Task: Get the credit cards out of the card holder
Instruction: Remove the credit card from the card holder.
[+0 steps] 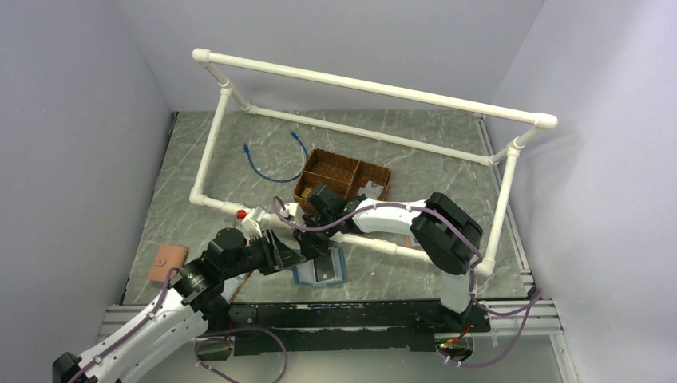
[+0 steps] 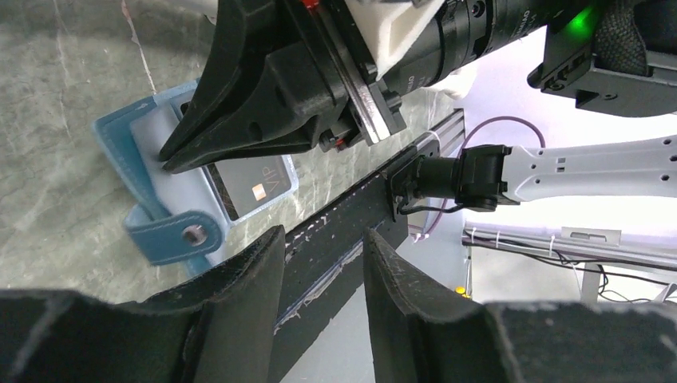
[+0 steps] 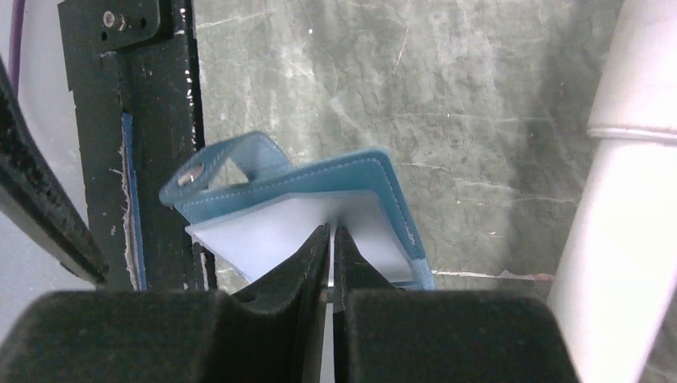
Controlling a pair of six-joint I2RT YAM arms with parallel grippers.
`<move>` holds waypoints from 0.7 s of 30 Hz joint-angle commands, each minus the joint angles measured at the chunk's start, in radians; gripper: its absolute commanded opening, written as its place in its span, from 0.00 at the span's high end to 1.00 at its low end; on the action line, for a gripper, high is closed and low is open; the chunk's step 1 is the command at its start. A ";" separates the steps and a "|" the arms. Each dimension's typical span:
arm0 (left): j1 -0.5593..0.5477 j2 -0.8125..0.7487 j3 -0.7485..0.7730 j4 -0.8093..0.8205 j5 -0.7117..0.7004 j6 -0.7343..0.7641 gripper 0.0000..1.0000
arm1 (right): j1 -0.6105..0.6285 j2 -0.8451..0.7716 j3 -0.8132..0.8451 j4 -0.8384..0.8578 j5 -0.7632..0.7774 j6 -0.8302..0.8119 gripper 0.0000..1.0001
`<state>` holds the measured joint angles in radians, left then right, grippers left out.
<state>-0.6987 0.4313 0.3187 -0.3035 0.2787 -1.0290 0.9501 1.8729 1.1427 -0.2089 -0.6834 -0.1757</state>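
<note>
- card holder point(image 3: 375, 171) lies open on the table point(image 1: 399, 159), just beyond the black rail point(image 1: 359, 315) at the near edge, between both grippers; in the top view the arms cover only its upper left part
- only one credit card point(image 2: 254, 185) shows: dark, with a chip and "VIP" print, sitting in a pocket, its upper part under the right fingers; can't tell if more sit behind it
- right gripper point(image 3: 331, 233): jaws pressed almost together, thin slit left, pinched on the holder's pale inner leaf; its own fingers hide the actual contact
- left gripper point(image 2: 323, 239): jaws apart, nothing between them, just beside the strap end, not touching
- strap tab point(image 2: 180, 235) with its snap curls up on the rail side
- white pipe frame point(image 1: 375, 88): its low near bar runs just behind the holder and the right arm lies over it
- wicker basket point(image 1: 331, 167) sits beyond that bar, three compartments, something white in the right one, too small to tell
- blue cable point(image 1: 275, 177) lies further back
- orange-tan holder point(image 1: 166, 262) at the left table edge, well apart
- small red thing point(image 1: 241, 214) by the pipe corner, unclear what
</note>
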 commanded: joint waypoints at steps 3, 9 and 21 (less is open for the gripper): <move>0.002 0.122 -0.043 0.196 0.064 -0.041 0.56 | -0.006 0.031 0.044 0.016 -0.008 0.102 0.98; 0.003 0.202 -0.079 0.190 0.048 -0.049 0.76 | -0.016 0.018 0.045 0.021 -0.005 0.130 1.00; 0.002 0.204 -0.109 0.017 -0.139 -0.067 1.00 | -0.033 -0.057 0.076 -0.071 0.006 -0.004 1.00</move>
<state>-0.6987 0.6117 0.2169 -0.2615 0.2092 -1.0859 0.9207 1.8915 1.1641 -0.2302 -0.6758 -0.0902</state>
